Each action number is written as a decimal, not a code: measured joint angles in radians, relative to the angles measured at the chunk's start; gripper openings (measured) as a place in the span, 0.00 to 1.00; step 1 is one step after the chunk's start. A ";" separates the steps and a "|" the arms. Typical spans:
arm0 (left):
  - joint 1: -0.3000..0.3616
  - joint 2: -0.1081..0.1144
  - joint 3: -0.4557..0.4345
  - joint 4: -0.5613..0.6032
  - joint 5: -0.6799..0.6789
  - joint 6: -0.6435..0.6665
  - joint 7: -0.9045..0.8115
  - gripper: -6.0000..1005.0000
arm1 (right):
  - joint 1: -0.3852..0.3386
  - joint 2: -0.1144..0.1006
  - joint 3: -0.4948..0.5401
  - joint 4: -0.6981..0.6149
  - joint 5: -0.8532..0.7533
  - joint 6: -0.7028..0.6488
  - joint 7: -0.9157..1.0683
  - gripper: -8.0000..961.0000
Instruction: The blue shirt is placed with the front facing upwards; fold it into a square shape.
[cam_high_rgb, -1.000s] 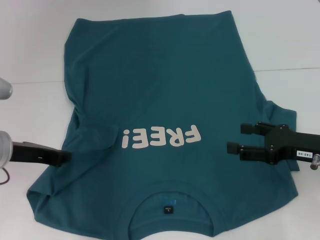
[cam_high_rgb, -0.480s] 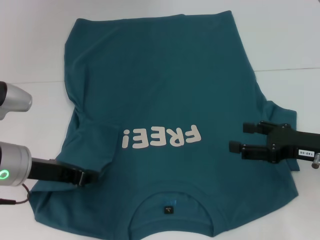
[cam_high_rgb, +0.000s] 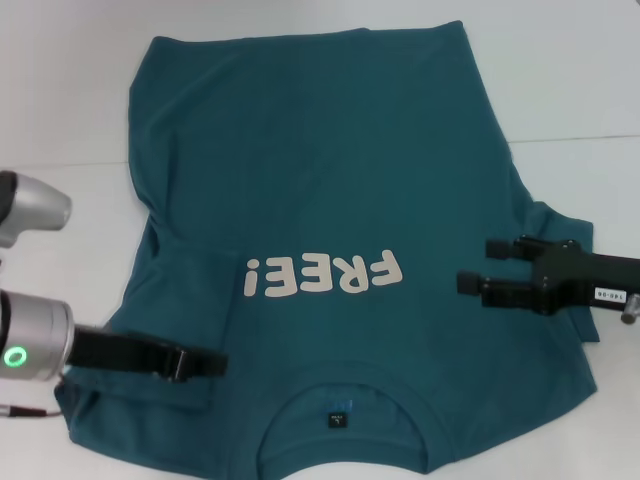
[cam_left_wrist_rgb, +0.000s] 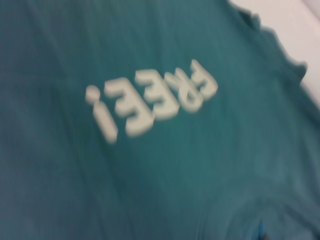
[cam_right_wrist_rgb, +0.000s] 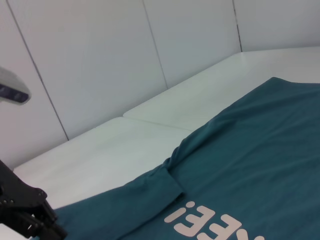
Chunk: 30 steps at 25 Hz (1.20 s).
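Note:
The blue shirt (cam_high_rgb: 320, 160) lies front up on the white table (cam_high_rgb: 570, 80), collar nearest me, cream "FREE!" lettering (cam_high_rgb: 322, 273) on the chest. My left gripper (cam_high_rgb: 208, 363) is low over the shirt's left shoulder, left of the collar, shut on the folded-in left sleeve (cam_high_rgb: 185, 300). My right gripper (cam_high_rgb: 472, 265) is open and empty just above the shirt's right side, right of the lettering. The left wrist view shows the shirt (cam_left_wrist_rgb: 150, 175), its lettering and a strip of white table. The right wrist view shows the shirt (cam_right_wrist_rgb: 260, 160) and the left gripper (cam_right_wrist_rgb: 30, 215) farther off.
White wall panels (cam_right_wrist_rgb: 100, 60) stand behind the table. A table seam (cam_high_rgb: 60, 165) runs across on both sides of the shirt. Bare table lies left of the shirt and beyond its hem.
My left gripper has moved right and toward the collar, taking the left sleeve's edge with it over the shirt. The right gripper has barely shifted.

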<state>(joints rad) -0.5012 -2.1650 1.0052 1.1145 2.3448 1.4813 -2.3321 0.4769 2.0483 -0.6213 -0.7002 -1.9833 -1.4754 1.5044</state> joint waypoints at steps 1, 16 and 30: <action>0.011 -0.002 -0.007 0.016 -0.036 -0.007 0.032 0.10 | 0.002 -0.002 0.000 -0.004 0.001 0.000 0.027 0.94; 0.046 0.004 -0.112 -0.106 -0.387 -0.024 0.572 0.55 | 0.050 -0.190 0.154 -0.303 -0.354 -0.081 1.142 0.94; 0.032 0.011 -0.111 -0.163 -0.337 -0.054 0.580 0.94 | 0.113 -0.192 0.201 -0.149 -0.591 -0.048 1.091 0.92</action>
<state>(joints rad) -0.4692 -2.1540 0.8944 0.9513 2.0078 1.4271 -1.7518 0.5895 1.8567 -0.4207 -0.8493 -2.5743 -1.5237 2.5953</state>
